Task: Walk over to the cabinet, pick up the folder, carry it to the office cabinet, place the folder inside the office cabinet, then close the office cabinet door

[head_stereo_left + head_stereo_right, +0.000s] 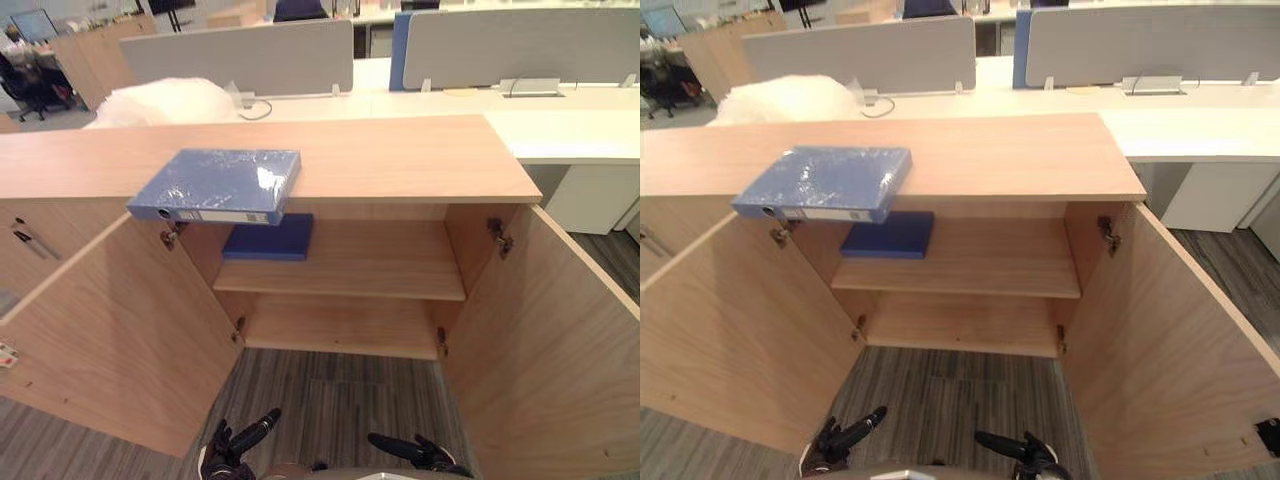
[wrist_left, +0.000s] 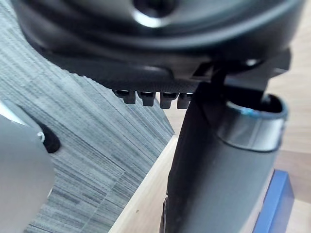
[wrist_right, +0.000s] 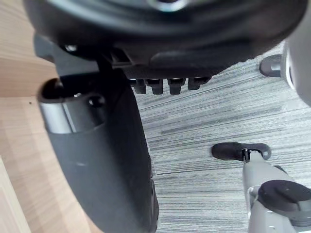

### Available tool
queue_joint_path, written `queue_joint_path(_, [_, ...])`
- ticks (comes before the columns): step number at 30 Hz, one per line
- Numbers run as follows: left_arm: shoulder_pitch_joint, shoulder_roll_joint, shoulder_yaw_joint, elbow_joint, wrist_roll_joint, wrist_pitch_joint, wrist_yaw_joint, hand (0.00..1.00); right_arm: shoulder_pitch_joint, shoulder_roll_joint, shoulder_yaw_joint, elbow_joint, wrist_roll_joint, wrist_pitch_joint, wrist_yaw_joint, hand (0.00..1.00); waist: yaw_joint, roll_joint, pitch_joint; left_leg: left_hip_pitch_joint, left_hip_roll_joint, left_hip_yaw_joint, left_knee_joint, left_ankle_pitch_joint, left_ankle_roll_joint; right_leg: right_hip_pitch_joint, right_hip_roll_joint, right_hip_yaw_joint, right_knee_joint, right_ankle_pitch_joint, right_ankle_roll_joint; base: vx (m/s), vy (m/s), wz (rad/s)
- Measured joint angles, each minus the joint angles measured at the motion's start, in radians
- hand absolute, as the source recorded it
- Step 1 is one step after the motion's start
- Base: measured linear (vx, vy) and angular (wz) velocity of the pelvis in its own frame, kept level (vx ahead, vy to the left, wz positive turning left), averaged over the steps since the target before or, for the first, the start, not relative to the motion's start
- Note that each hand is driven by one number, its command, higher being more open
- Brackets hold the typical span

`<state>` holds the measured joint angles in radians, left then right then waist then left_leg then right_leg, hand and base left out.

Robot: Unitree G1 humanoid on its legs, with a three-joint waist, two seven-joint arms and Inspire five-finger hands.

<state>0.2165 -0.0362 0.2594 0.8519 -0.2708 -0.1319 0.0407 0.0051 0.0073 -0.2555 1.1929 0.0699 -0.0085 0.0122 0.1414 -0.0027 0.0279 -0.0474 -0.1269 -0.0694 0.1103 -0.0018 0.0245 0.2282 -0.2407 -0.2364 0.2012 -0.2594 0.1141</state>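
Lying flat in the upper left of the frame, the blue folder [image 1: 218, 185] rests on top of the cabinet [image 1: 400, 160], its spine overhanging the front edge. Just below it, a darker blue item [image 1: 268, 240] sits on the upper shelf [image 1: 370, 262]. The left door [image 1: 110, 320] and right door [image 1: 550, 340] stand wide open. At the bottom edge, the left hand [image 1: 232, 448] and right hand [image 1: 420, 455] hang over the striped carpet [image 1: 330, 395], fingers relaxed and apart, holding nothing.
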Motion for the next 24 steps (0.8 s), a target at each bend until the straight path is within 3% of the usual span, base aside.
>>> queue_joint_path(1, [0.017, -0.004, -0.017, -0.027, 0.001, 0.002, -0.001, 1.0, 0.007, -0.011, -0.003, -0.002, -0.002, 0.0, 0.001, 1.0, 0.0, 0.006, -0.01, 0.013, -0.014, 0.001, -0.027, 0.003, 0.006, -0.043, -0.026, 0.023, 0.084, -0.015, 0.017, 0.08, 0.28, -0.2])
queue_joint_path(2, [0.04, -0.014, -0.038, -0.07, -0.003, 0.002, -0.001, 1.0, 0.007, -0.024, -0.013, -0.004, -0.021, 0.0, 0.001, 1.0, 0.005, 0.017, -0.016, 0.04, -0.034, 0.002, -0.071, 0.002, 0.009, -0.134, -0.067, 0.056, 0.261, -0.031, 0.016, 0.07, 0.285, -0.2])
queue_joint_path(3, [0.047, -0.015, -0.043, -0.086, -0.006, 0.002, -0.004, 1.0, 0.006, -0.026, -0.013, -0.006, -0.03, 0.001, 0.001, 1.0, 0.005, 0.016, -0.016, 0.052, -0.043, 0.001, -0.086, 0.005, 0.01, -0.169, -0.086, 0.067, 0.335, -0.031, 0.007, 0.04, 0.269, -0.11])
queue_joint_path(5, [0.058, -0.022, -0.042, -0.128, -0.044, 0.003, -0.004, 1.0, 0.013, -0.018, 0.006, -0.022, -0.03, 0.003, 0.002, 1.0, -0.002, -0.005, -0.015, 0.094, -0.07, 0.004, -0.092, 0.016, 0.026, -0.213, -0.146, 0.052, 0.503, -0.014, -0.066, 0.02, 0.158, 0.03])
queue_joint_path(7, [0.076, -0.025, -0.047, -0.189, -0.075, 0.01, -0.004, 1.0, 0.011, -0.007, 0.046, -0.023, -0.03, 0.001, 0.002, 1.0, -0.003, -0.019, -0.008, 0.111, -0.072, 0.007, -0.087, 0.013, 0.039, -0.216, -0.168, 0.006, 0.536, -0.028, -0.105, 0.02, 0.062, -0.07])
queue_joint_path(9, [0.076, -0.025, -0.063, -0.265, -0.126, 0.016, -0.003, 1.0, 0.002, 0.011, 0.091, -0.023, -0.03, -0.002, 0.006, 1.0, -0.003, -0.033, 0.004, 0.116, -0.053, 0.003, -0.079, 0.006, 0.04, -0.234, -0.136, -0.004, 0.521, -0.076, -0.065, -0.03, -0.042, -0.02])
queue_joint_path(11, [0.073, -0.025, -0.099, -0.383, -0.177, 0.015, -0.004, 1.0, -0.012, 0.034, 0.153, -0.022, -0.03, -0.002, 0.009, 1.0, -0.01, -0.038, 0.012, 0.093, -0.013, -0.019, -0.025, -0.023, 0.016, -0.252, -0.039, 0.004, 0.401, -0.104, -0.026, -0.1, -0.175, 0.24])
queue_joint_path(13, [0.069, -0.024, -0.125, -0.456, -0.185, 0.014, -0.006, 1.0, -0.015, 0.047, 0.192, -0.02, -0.03, -0.002, 0.01, 1.0, -0.012, -0.053, 0.019, 0.088, -0.007, -0.035, 0.012, -0.048, -0.004, -0.22, -0.022, -0.044, 0.292, -0.086, -0.037, -0.09, -0.242, 0.29])
queue_joint_path(17, [0.073, -0.025, -0.143, -0.6, -0.165, 0.015, -0.006, 1.0, -0.011, 0.047, 0.2, -0.018, -0.03, -0.001, 0.011, 1.0, -0.005, -0.034, 0.001, 0.064, 0.064, -0.062, 0.017, -0.048, -0.041, -0.193, 0.065, -0.088, 0.186, -0.052, -0.072, 0.02, -0.225, 0.16])
queue_joint_path(20, [0.073, -0.025, -0.13, -0.701, -0.075, 0.015, -0.002, 1.0, -0.01, 0.047, 0.218, -0.016, -0.03, 0.001, 0.011, 1.0, -0.003, -0.027, -0.004, 0.043, 0.116, -0.082, 0.014, -0.051, -0.064, -0.145, 0.141, -0.124, 0.049, 0.006, -0.097, 0.07, -0.199, 0.18])
queue_joint_path(24, [0.073, -0.025, -0.109, -0.781, 0.042, 0.022, 0.018, 1.0, -0.004, 0.054, 0.236, -0.008, -0.031, 0.004, 0.012, 1.0, 0.011, -0.053, -0.014, 0.045, 0.139, -0.08, 0.015, -0.058, -0.075, -0.088, 0.185, -0.129, -0.062, 0.052, -0.095, 0.09, -0.085, 0.01])
